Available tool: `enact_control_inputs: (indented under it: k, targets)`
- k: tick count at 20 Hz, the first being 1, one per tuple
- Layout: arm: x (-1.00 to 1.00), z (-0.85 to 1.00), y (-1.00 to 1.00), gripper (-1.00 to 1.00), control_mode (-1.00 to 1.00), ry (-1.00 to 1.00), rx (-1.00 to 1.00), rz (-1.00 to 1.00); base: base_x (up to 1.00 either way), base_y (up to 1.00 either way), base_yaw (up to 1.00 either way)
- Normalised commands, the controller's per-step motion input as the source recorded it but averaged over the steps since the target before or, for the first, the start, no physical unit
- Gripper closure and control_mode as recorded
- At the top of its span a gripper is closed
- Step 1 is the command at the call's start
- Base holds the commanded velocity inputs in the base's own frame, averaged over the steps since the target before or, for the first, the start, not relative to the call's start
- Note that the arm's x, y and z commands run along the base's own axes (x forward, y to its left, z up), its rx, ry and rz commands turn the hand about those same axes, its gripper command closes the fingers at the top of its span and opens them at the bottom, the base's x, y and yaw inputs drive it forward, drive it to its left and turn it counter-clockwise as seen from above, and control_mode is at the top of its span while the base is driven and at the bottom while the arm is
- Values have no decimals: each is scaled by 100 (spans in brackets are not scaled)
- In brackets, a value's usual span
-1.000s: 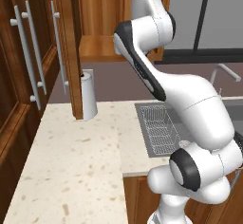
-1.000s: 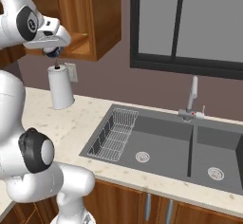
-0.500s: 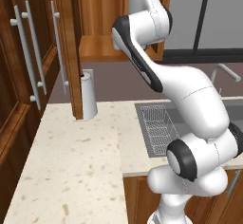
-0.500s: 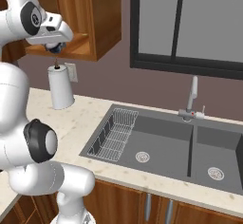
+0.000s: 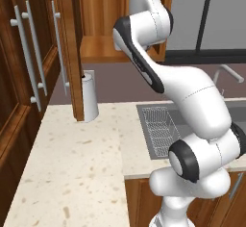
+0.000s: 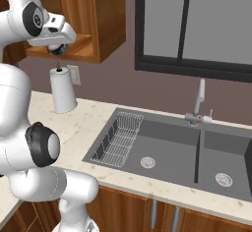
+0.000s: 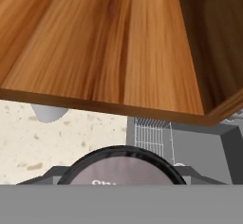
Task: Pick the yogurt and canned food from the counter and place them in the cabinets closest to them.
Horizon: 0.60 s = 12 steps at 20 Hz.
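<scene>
The canned food (image 7: pixel 124 168), a squat tin with a dark rim and a dull grey-lilac top, sits between my fingertips at the bottom of the hand view. My gripper (image 6: pixel 57 50) is shut on it, level with the front edge of the open wall cabinet's wooden shelf (image 7: pixel 118 42). Under the tin lies the speckled beige counter (image 7: pixel 42 142). From the left base view my own arm hides the hand in front of the cabinet shelf (image 5: pixel 98 48). The yogurt is out of view.
A white paper-towel roll (image 5: pixel 90 96) stands on the counter (image 5: pixel 72 158) under the cabinet. The cabinet's open door (image 5: pixel 67 48) juts out at the left. To the right lie a dark double sink (image 6: pixel 172 147), a wire rack (image 6: pixel 118 137) and a faucet (image 6: pixel 198 103).
My arm has straightened a little, bringing the hand and tin slightly closer to the shelf's front edge. Nothing else has moved.
</scene>
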Motion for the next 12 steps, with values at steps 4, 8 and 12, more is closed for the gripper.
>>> enact_control_inputs:
  k: [4,8,12]
  targets:
    - [19,-9,0,100,-100,-2,-1,0,0,0,0]
    - [30,0,0,100,-100,0,0,-2,0,0,0]
    - [36,0,0,100,-100,0,0,-5,0,0,0]
